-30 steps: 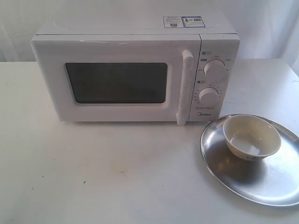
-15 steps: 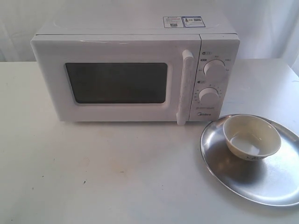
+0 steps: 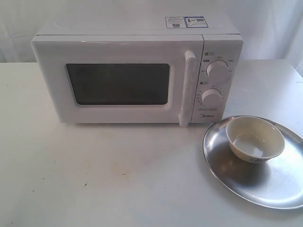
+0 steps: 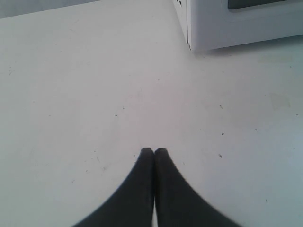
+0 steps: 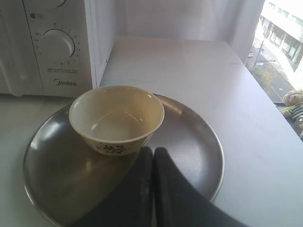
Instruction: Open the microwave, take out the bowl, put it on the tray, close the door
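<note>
In the exterior view the microwave is seen across the upper left and centre of the frame, set on a white surface. Its door is shut flush with the body. The vertical handle is seen at the door's right edge, beside two round dials. The tray is placed at the lower right of the frame, in front of the dial panel, and is cut off by the right edge. The bowl is set upright and empty on the tray, toward its upper part.

In the left wrist view the left tool is closed, its two dark fingers pressed together with nothing between them. It is held above bare surface, and a lower corner of the microwave is seen well apart from it. In the right wrist view the right tool is likewise closed on nothing. It is held above the tray, its tips near the bowl's outer wall, where a dark patterned mark is seen.
</note>
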Tool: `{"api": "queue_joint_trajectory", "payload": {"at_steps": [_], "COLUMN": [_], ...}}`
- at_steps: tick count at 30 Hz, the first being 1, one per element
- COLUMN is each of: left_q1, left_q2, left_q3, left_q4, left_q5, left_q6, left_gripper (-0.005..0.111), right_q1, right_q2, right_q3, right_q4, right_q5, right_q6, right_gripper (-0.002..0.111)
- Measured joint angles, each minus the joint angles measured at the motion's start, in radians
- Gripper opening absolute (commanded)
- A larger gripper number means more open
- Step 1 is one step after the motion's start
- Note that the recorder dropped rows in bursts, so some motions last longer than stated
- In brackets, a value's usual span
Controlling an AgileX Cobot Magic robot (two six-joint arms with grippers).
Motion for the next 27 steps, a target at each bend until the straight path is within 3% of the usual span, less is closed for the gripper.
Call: {"api": "queue_joint_trajectory", "payload": {"at_steps": [13,22,27], "left_q1": [0.0,0.0,0.0], "left_q2": [0.0,0.0,0.0], "left_q3": [0.0,0.0,0.0], "left_q4": [0.0,0.0,0.0], "left_q5": [0.0,0.0,0.0], "left_q6": [0.0,0.0,0.0], "left_gripper": [0.0,0.0,0.0], "right_q1": [-0.017,-0.035,-0.035], "right_q2": [0.0,0.0,0.0], "right_q3": [0.0,0.0,0.0], "right_q4": [-0.012,-0.022,-0.022], "right_q5": [0.0,0.0,0.0], "right_q6": [-0.029,-0.352,-0.406], "right_gripper": [0.0,0.0,0.0]}}
